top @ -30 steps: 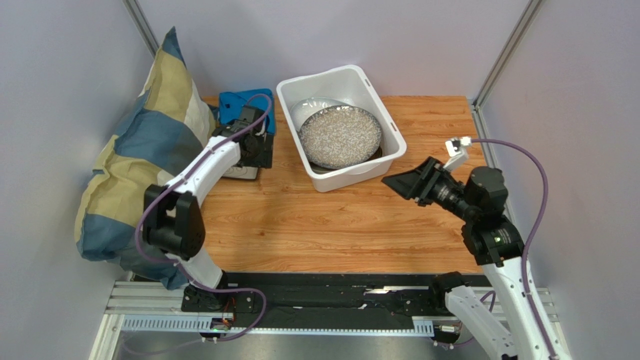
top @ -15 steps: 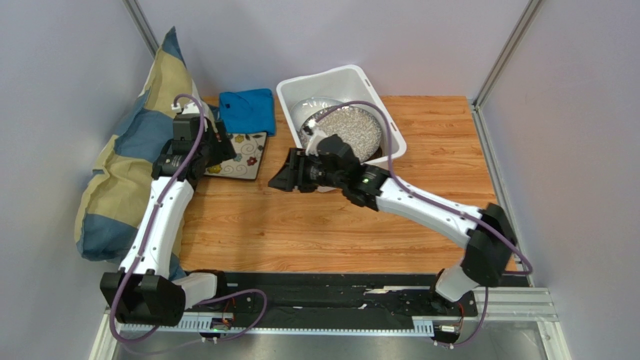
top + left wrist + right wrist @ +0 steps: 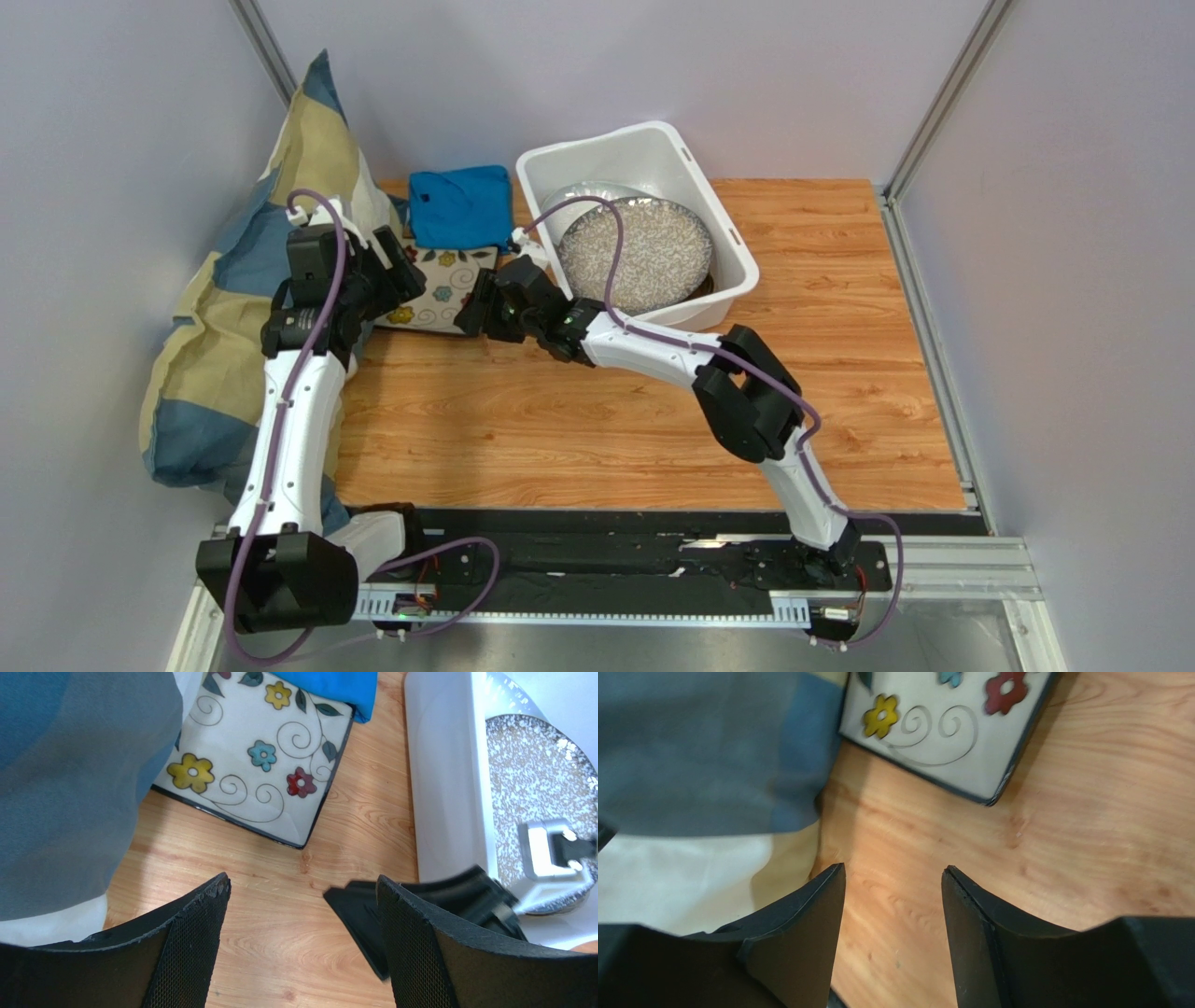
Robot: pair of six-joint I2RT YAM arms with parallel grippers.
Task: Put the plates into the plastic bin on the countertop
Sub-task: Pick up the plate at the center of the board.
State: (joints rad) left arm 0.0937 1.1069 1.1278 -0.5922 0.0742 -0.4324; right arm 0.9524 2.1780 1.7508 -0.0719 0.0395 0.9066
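- The floral square plate (image 3: 438, 291) is seen lying flat on the countertop (image 3: 561, 420) in the upper left of the top view. It is outside the plastic bin (image 3: 601, 142), just to the bin's left.
- A folded blue cloth (image 3: 460, 207) is noted directly above the plate in frame. A blue-and-yellow pillow (image 3: 232, 315) is propped along the left edge and hides part of the plate's left side.
- Inside the bin, a grey-speckled round plate (image 3: 634, 252) is laid over a shiny plate (image 3: 578, 196), of which only the rim is shown.
- The left gripper (image 3: 396, 277) is held at the plate's left side. Its fingers (image 3: 189, 952) are spread apart with nothing between them.
- The right gripper (image 3: 470, 308) is stretched across to the plate's right edge. Its jaws are parted and empty, and bare wood is seen between them.
- Contact between either gripper and the plate cannot be confirmed.
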